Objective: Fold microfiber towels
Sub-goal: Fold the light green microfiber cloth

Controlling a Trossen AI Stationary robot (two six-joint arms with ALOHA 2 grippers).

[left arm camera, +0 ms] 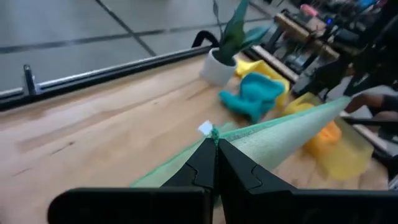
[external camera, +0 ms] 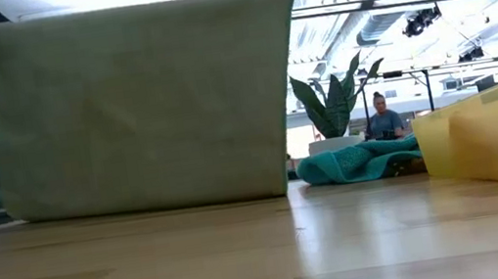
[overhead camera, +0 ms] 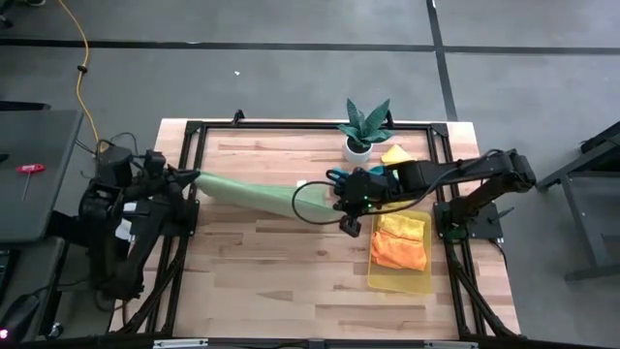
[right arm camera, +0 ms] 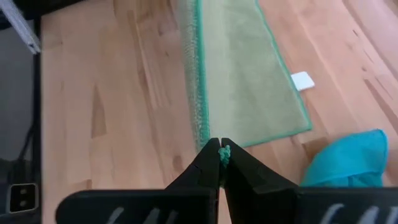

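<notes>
Presently the pale green towel (overhead camera: pixel 247 193) is held stretched above the surface (overhead camera: pixel 271 271), a corner clenched in each gripper's jaws, left gripper (left arm camera: pixel 216 144) and right gripper (right arm camera: pixel 221 149); uneven lowering risks a skewed fold; thin corner grips may slip.

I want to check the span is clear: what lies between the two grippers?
Only the pale green towel, stretched from the left gripper to the right gripper, both pinching corners; the high view shows it.

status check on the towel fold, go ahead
Left end effector and right end effector both shut on pale green towel corners, towel stretched between them above table. Teal towel bunched near plant, not blocking.
</notes>
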